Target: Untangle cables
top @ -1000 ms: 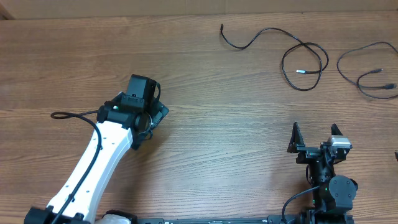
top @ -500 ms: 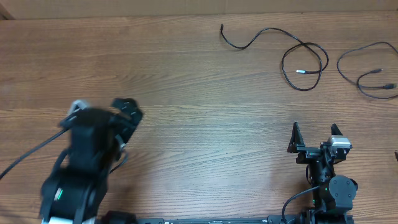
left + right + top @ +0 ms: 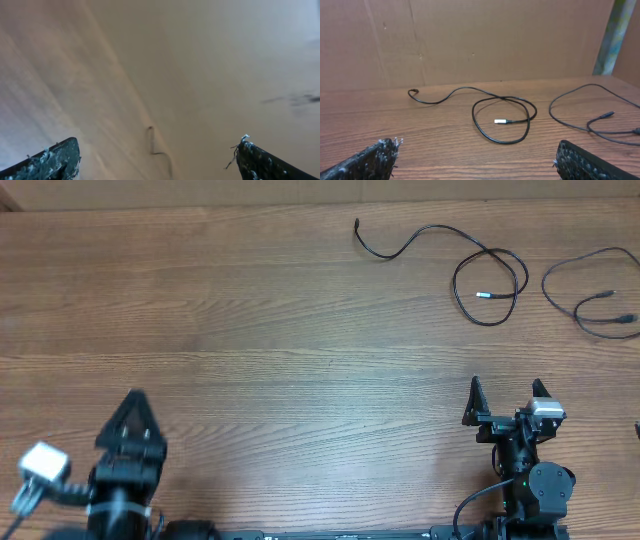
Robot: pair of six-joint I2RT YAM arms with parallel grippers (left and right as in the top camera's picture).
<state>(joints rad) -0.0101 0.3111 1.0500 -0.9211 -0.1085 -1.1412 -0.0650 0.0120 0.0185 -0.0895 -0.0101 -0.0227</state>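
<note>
Status: we judge untangling done | looped cable (image 3: 456,283), second cable (image 3: 546,283) lie separate on table (image 3: 300,330) | left claw (image 3: 157,145), right claw (image 3: 507,393) gape, empty

My left hand (image 3: 132,405) sits at the near left corner, pulled in tight over its base and pointing toward the far side. From overhead it looks rolled onto its side: one dark triangular finger (image 3: 128,432) lies on top, and the white wrist camera (image 3: 42,463) juts out to the left. Its own view is blurred, but both fingers stand wide apart with nothing between them. My right hand (image 3: 506,395) is at the near right, its arm (image 3: 530,480) folded low over the base. It points far, level, with fingers spread wide, gripping nothing.
</note>
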